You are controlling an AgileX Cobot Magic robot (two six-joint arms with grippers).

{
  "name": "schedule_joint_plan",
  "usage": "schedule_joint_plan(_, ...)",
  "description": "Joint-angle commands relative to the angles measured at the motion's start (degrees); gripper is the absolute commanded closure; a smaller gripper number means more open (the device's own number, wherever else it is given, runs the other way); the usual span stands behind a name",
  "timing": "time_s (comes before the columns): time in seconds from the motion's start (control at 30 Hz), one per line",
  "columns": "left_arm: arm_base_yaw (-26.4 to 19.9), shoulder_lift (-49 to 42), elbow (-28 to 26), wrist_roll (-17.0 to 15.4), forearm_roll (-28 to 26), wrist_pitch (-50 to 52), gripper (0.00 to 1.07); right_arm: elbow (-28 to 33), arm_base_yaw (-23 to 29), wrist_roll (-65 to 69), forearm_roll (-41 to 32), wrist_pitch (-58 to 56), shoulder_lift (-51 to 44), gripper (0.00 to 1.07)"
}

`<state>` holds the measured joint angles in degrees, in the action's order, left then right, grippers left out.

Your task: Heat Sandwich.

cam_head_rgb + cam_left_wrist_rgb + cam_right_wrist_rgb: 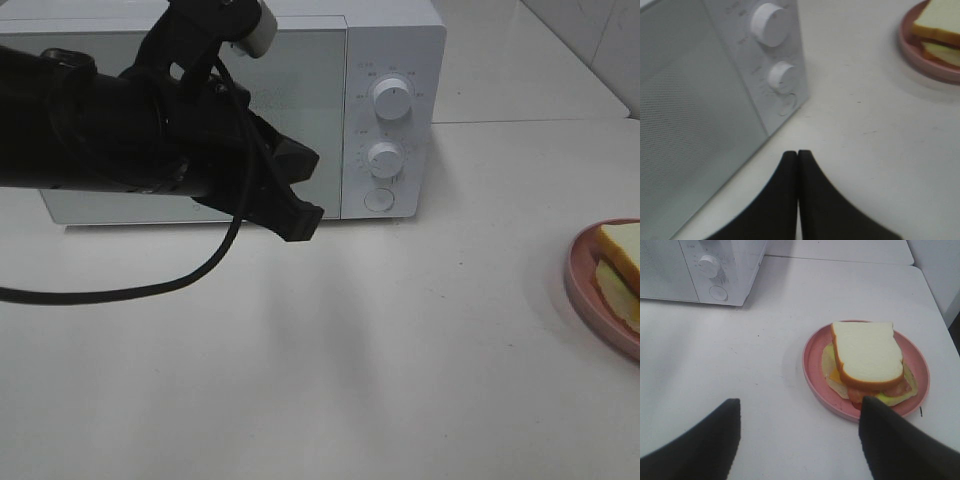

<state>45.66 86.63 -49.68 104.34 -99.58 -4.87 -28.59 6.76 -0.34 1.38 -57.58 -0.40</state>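
Left claw (300, 215) closed before unbranded microwave (395, 110).

The table (330, 350) is seen from high above; both wrist views look down obliquely from nearby. The microwave (395, 110) and plate (585, 290) are shared by all.

the sandwich (622, 262) lies on a plate (580, 280) on the table (400, 350), right of the microwave (395, 110).

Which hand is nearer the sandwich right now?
Right. The open right hand hovers just before the sandwich on its plate; the shut left hand is by the microwave door.
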Motion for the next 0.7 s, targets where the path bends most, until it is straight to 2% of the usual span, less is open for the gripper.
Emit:
schedule_joint_plan(0.03,-1.1,-0.9,0.5,-5.9,0.3,-7.2,1.07,0.1,0.0,0.3,0.3,0.5,-1.4,0.42)
schedule_joint_plan(0.07,-2.1,-0.8,0.5,-9.2,3.3,-10.4,1.07,0.1,0.0,0.3,0.3,0.5,-1.4,0.42)
schedule_joint_plan(0.1,-3.7,-0.7,0.3,-14.2,8.1,-15.3,1.07,0.1,0.0,0.3,0.3,0.5,-1.4,0.42)
schedule_joint_plan(0.13,-7.7,-0.6,-0.7,-26.2,19.7,-24.4,1.07,0.1,0.0,0.3,0.3,0.5,-1.4,0.42)
schedule_joint_plan(0.17,-7.7,-0.6,-0.7,-26.2,19.7,-24.4,1.07,0.1,0.0,0.3,0.3,0.5,-1.4,0.42)
schedule_joint_plan(0.27,-13.2,-0.6,-3.7,-43.4,42.8,-35.2,1.07,0.1,0.0,0.3,0.3,0.5,-1.4,0.42)
schedule_joint_plan(0.3,-15.8,-0.8,-6.1,-53.9,55.1,-39.6,1.07,0.1,0.0,0.3,0.3,0.5,-1.4,0.42)
schedule_joint_plan(0.33,-15.8,-0.8,-6.1,-53.9,55.1,-39.6,1.07,0.1,0.0,0.3,0.3,0.5,-1.4,0.42)
schedule_joint_plan(0.47,-20.6,-2.2,-9.5,-73.5,74.7,-46.2,1.07,0.1,0.0,0.3,0.3,0.5,-1.4,0.42)
schedule_joint_plan(0.5,-20.6,-2.2,-9.5,-73.5,74.7,-46.2,1.07,0.1,0.0,0.3,0.3,0.5,-1.4,0.42)
schedule_joint_plan(0.57,-22.9,-3.5,-9.5,-76.1,76.3,-47.8,1.07,0.1,0.0,0.3,0.3,0.5,-1.4,0.42)
schedule_joint_plan(0.6,-24.2,-4.4,-9.4,-76.4,76.3,-48.9,1.03,0.1,0.0,0.3,0.3,0.5,-1.4,0.42)
schedule_joint_plan(0.63,-26.8,-6.3,-9.4,-77.3,76.3,-50.9,0.9,0.1,0.0,0.3,0.3,0.5,-1.4,0.42)
schedule_joint_plan(0.67,-26.8,-6.3,-9.4,-77.3,76.3,-50.9,0.9,0.1,0.0,0.3,0.3,0.5,-1.4,0.42)
schedule_joint_plan(0.7,-28.2,-7.4,-9.4,-78.0,76.3,-51.8,0.81,0.1,0.0,0.3,0.3,0.5,-1.4,0.42)
